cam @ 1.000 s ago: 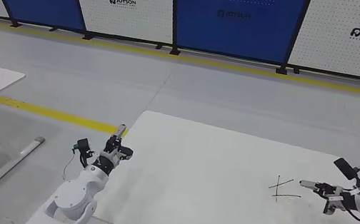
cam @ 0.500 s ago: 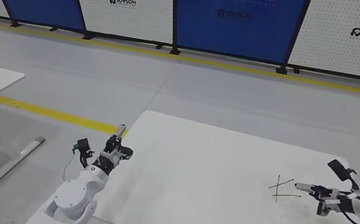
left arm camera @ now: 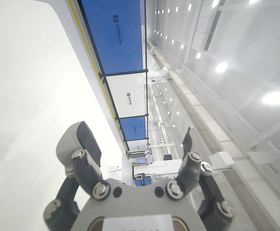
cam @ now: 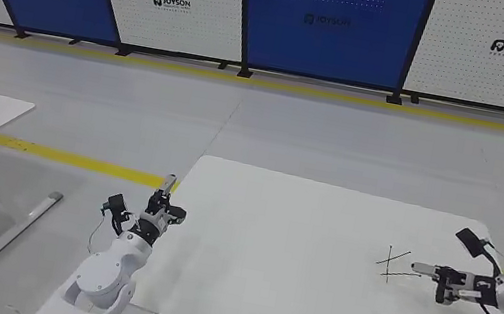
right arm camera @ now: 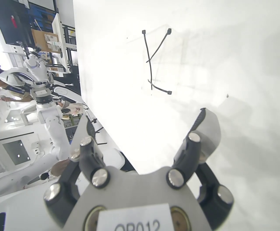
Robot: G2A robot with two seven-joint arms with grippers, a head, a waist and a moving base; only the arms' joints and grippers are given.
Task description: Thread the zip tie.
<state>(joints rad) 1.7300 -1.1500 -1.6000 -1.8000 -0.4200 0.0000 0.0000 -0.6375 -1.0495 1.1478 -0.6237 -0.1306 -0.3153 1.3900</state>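
**Three zip ties (right arm camera: 150, 67) crossed: singling one out**

I am holding my right gripper (right arm camera: 144, 118) wide open and empty, low over the white table (right arm camera: 218, 54). Just ahead, the nearest short tie (right arm camera: 158, 89) is lying across the tip of the long tie (right arm camera: 146, 47). I am judging that its head end, clear of the crossing, is offering the cleanest pinch without dragging the others. Far across, my left gripper (cam: 167, 186) is sitting open at the table's edge, carrying nothing.

Bare white desk (cam: 295, 256) is stretching from the wide-spread right gripper (right arm camera: 143, 113) to three crossed black zip ties (right arm camera: 150, 65) just ahead, and onward to the left gripper (cam: 167, 183) hanging at the opposite edge.
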